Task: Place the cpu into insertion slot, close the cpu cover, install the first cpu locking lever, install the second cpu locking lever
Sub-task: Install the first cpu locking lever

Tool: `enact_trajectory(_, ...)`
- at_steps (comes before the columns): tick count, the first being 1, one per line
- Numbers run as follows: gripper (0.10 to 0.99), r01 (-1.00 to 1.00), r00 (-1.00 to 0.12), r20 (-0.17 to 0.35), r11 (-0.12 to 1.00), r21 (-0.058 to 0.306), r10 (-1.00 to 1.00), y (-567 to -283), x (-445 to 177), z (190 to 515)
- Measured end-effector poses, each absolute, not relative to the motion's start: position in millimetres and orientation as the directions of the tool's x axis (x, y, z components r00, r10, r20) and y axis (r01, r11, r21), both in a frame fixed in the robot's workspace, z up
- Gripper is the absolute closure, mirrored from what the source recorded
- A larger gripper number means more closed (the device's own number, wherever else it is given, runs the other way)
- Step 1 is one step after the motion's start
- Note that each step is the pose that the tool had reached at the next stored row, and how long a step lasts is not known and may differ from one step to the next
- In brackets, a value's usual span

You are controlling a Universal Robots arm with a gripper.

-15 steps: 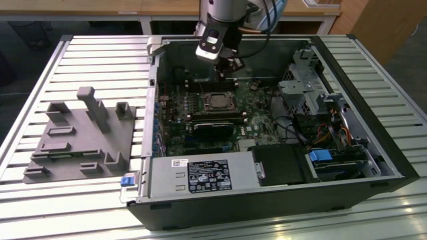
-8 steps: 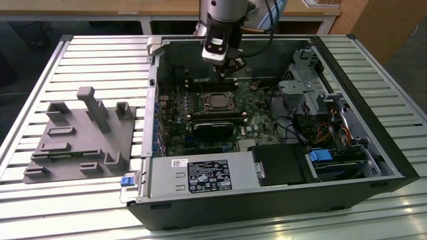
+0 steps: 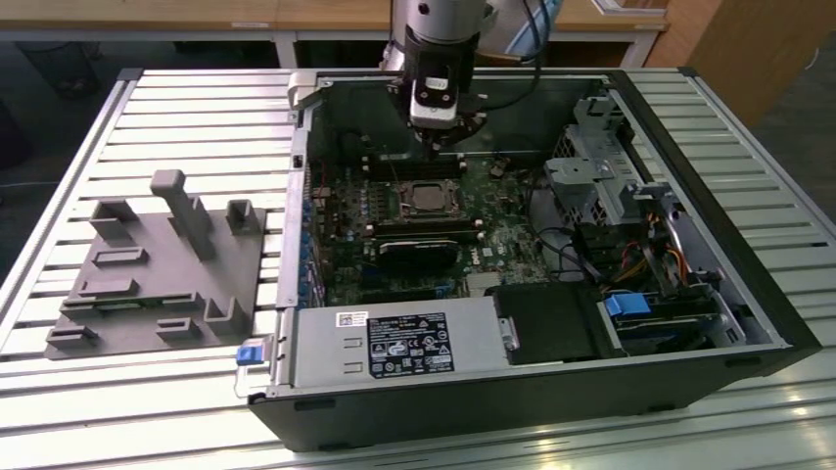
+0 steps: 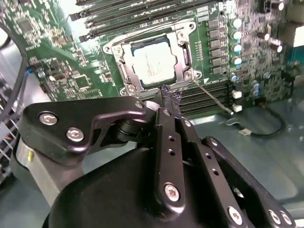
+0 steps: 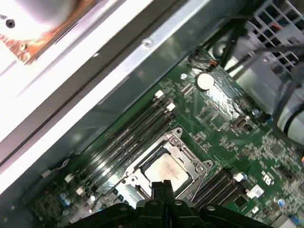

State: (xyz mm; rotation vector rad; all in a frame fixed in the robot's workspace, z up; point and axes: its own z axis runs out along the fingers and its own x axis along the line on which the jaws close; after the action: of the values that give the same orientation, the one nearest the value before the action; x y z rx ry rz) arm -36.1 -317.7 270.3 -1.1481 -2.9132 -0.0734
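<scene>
Gripper (image 4: 170,97) is hanging just above the insertion slot (image 4: 122,72), a bit off its edge. In both wrist views its two fingertips are squeezed right together with nothing between them, so the pincer is about as narrow as it gets and it's empty.

The cpu (image 4: 151,64) is already sitting in the slot, pale metal top facing up. The silver cpu cover (image 4: 142,40) is lying flat down around it, with the chip showing through the cut-out.

One thin wire locking lever (image 4: 213,97) pokes out from a corner of the slot and angles away over the memory slots (image 4: 197,100) next to it, so it isn't tucked along the socket edge.

In the exterior view the gripper (image 3: 438,147) is inside the open computer case (image 3: 523,411), right over the slot, and the black heatsink block (image 3: 418,257) is close by on the slot's other side.
</scene>
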Motion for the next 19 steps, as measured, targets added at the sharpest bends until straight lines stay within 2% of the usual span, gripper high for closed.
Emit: enact_trajectory(19, 0.969, 0.419, -0.908, 0.026, 0.907, 0.04, 0.418, -317.7, -36.1, 270.0)
